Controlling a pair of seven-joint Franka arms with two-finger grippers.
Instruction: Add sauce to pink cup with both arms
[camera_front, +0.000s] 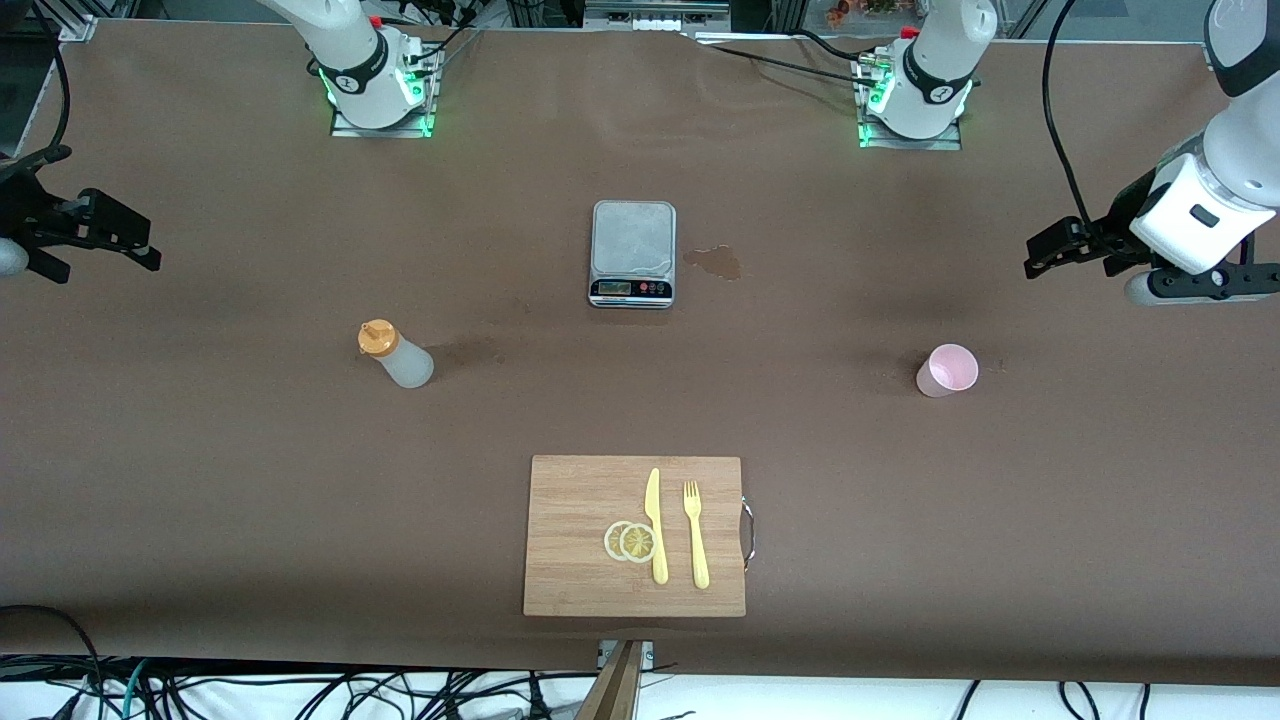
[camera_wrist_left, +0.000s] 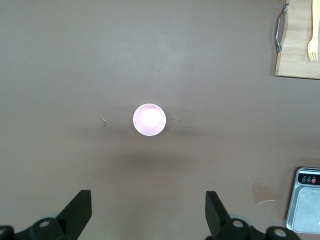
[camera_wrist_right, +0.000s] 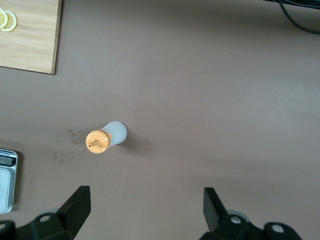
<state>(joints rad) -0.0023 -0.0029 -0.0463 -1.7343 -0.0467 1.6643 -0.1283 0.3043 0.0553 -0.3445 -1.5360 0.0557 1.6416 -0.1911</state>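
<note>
Nothing has begun, by the look of it. The right gripper (camera_front: 100, 235) hangs over the table edge at the right arm's end, fingers spread wide and holding nothing. The sauce (camera_front: 395, 355) stands upright and untouched toward that same end, cap on. At mid-table sits the scale (camera_front: 633, 253), a small stain beside it, and a board (camera_front: 634, 535) with knife, fork and lemon slices lies by the edge nearest the front camera. The cup (camera_front: 947, 370) stands upright toward the left arm's end, seemingly empty. The left gripper (camera_front: 1075, 245) waits spread above that end. Gripping, bringing together and squeezing all remain.
</note>
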